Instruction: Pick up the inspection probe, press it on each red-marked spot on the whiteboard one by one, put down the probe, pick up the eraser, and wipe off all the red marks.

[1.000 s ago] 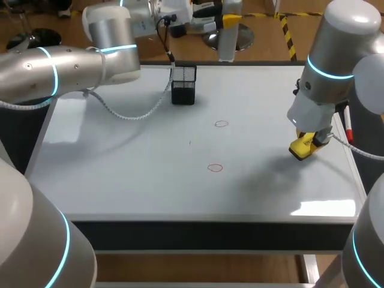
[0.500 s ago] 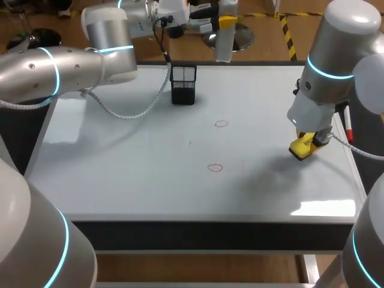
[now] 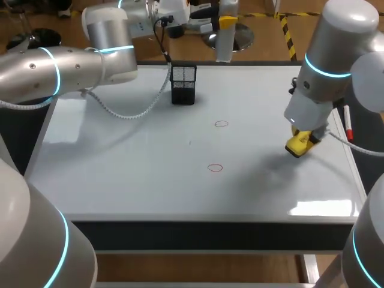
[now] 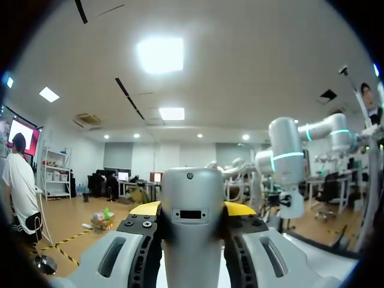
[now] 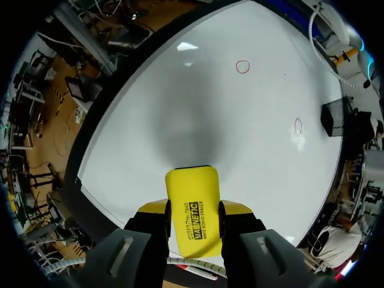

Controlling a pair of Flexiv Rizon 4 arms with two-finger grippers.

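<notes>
My left gripper (image 3: 223,24) is held high past the whiteboard's far edge, shut on the grey cylindrical inspection probe (image 3: 224,45). In the left wrist view the probe (image 4: 192,240) stands upright between the yellow tips of the left gripper (image 4: 193,210). My right gripper (image 3: 304,138) is shut on the yellow eraser (image 3: 297,146), held a little above the right side of the whiteboard (image 3: 120,162). Two red circles (image 3: 221,124) (image 3: 215,168) lie mid-board, left of the eraser. From the right wrist, the eraser (image 5: 192,198) fills the right gripper (image 5: 193,210), with both red circles (image 5: 242,66) (image 5: 298,126) far ahead.
A black mesh holder (image 3: 183,84) stands near the board's far edge, also seen as the holder (image 5: 336,117) from the right wrist. A red marker (image 3: 348,127) lies along the board's right edge. A white cable (image 3: 129,114) from my left arm hangs over the far left of the board.
My right gripper has shifted the eraser a little left. The left arm drew the probe slightly back early on, then stayed still.
</notes>
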